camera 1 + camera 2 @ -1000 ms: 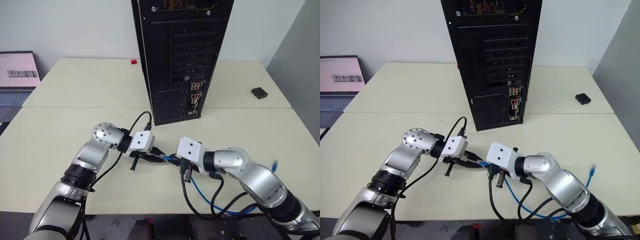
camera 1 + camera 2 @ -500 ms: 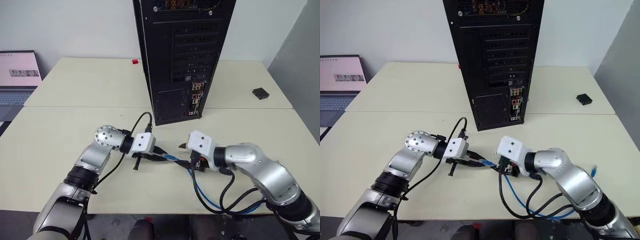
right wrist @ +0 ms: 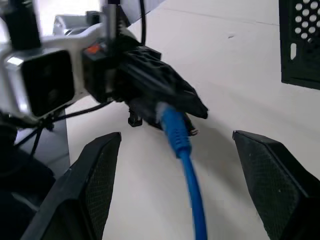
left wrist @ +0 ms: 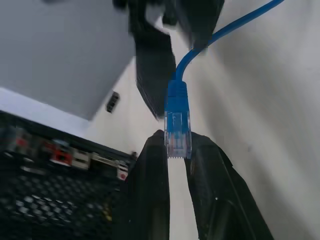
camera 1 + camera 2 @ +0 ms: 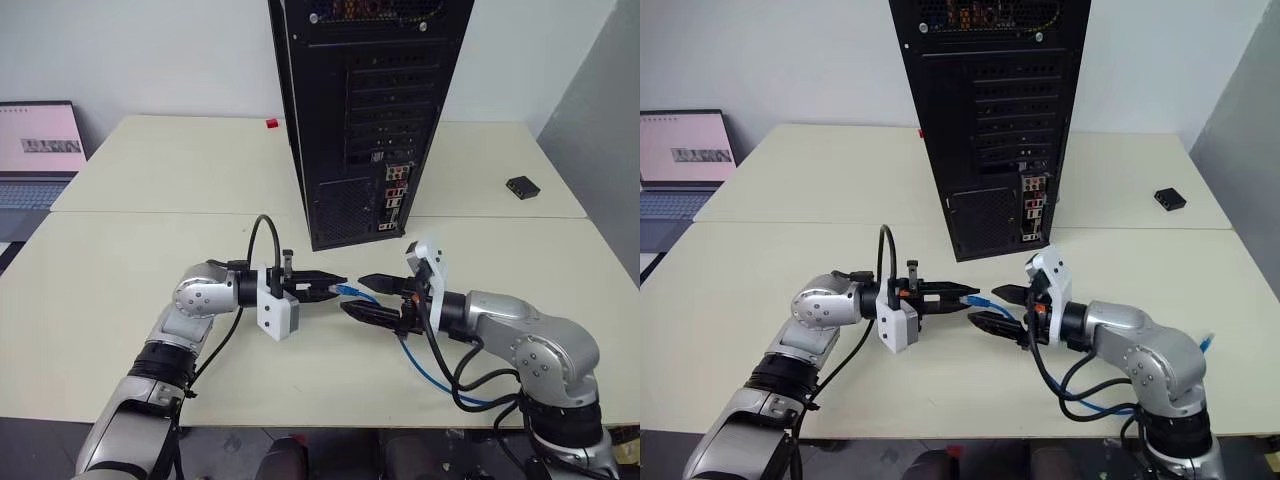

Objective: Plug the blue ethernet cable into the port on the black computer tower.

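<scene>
Pale cream worktop (image 5: 120, 290) made of joined tables, white wall behind. Nearest, above the front table, both arms meet tip to tip. Left pincer (image 5: 338, 285) clamped tight on the clear-blue plug of the thin bright blue ethernet cable (image 5: 350, 290); in the left wrist view the plug (image 4: 177, 127) stands between the two black fingers (image 4: 150, 185), cord running away from it. Right pincer (image 5: 362, 296) faces it, jaws spread wide, one finger above and one below the cord, not gripping it. Cord runs under the right arm and loops down toward the worktop's front edge.

Behind the pincers, the tall black metal computer tower (image 5: 365, 110) stands upright, rear facing the robot, port strip of coloured connectors (image 5: 391, 198) low on its right side, well apart from the plug.

Farther right, small black box (image 5: 520, 186). Far left, open laptop (image 5: 38, 150). Small red item (image 5: 268, 123) beside the tower.
</scene>
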You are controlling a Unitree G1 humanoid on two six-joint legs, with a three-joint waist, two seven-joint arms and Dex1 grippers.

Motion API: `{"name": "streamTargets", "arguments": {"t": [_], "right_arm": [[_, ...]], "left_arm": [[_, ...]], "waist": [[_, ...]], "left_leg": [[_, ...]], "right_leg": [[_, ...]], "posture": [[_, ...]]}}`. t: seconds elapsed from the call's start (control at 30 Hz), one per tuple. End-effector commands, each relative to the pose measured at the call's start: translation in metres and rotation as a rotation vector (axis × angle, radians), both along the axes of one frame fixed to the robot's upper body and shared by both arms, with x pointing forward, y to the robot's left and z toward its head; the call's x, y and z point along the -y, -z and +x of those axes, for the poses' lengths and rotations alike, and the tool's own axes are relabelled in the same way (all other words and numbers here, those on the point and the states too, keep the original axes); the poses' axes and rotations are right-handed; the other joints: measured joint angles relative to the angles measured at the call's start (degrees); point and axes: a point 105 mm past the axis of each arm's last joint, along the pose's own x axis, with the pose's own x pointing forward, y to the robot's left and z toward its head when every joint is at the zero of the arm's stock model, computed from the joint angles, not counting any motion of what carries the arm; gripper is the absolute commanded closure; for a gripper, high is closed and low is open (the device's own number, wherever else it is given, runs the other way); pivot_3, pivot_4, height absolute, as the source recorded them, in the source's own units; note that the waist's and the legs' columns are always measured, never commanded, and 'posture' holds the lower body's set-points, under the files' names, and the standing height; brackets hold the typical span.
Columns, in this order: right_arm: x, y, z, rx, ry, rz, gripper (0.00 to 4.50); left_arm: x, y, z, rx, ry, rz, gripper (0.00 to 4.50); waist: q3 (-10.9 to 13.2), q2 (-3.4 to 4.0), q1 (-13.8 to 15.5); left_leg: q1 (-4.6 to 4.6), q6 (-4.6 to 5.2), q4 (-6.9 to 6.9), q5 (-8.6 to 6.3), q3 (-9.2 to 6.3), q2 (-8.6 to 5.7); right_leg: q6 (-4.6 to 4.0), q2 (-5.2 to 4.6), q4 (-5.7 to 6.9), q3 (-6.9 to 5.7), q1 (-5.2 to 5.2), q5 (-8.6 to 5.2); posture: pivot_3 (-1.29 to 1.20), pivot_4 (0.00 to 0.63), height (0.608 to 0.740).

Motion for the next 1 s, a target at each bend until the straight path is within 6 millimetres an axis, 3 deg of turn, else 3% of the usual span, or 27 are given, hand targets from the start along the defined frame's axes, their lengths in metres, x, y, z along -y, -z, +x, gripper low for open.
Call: {"name": "streamTargets", "arguments": {"t": [0.03,0.83,1.0], "right_arm": [[-0.0012,-0.0097,0.0034,-0.011,-0.006,0.061,0.72],[-0.0103,-0.0127,0.0015,-0.044,-0.018,0.150,0.72],[-0.0108,-0.0090,0.0015,-0.051,-0.027,0.135,1.70]], "left_arm": [[-0.0006,-0.0148,0.0023,0.119,-0.005,-0.049,4.25],[-0.0078,-0.0108,0.0084,0.157,-0.049,-0.018,4.25],[-0.0104,-0.0108,0.0093,0.158,-0.058,-0.026,4.25]], "waist": [[0.0,0.00,0.2],[0.0,0.01,0.2],[0.0,0.01,0.2]], "left_leg": [[0.00,0.00,0.00,0.00,0.00,0.00],[0.00,0.00,-0.01,0.00,-0.02,0.02],[0.00,0.00,-0.01,0.00,-0.02,0.02]], "right_leg": [[0.00,0.00,0.00,0.00,0.00,0.00],[0.00,0.02,0.02,-0.05,0.00,0.00],[0.00,0.02,0.03,-0.05,0.00,0.00]], "posture": [[0.00,0.150,0.740],[0.00,0.150,0.740],[0.00,0.150,0.740]]}}
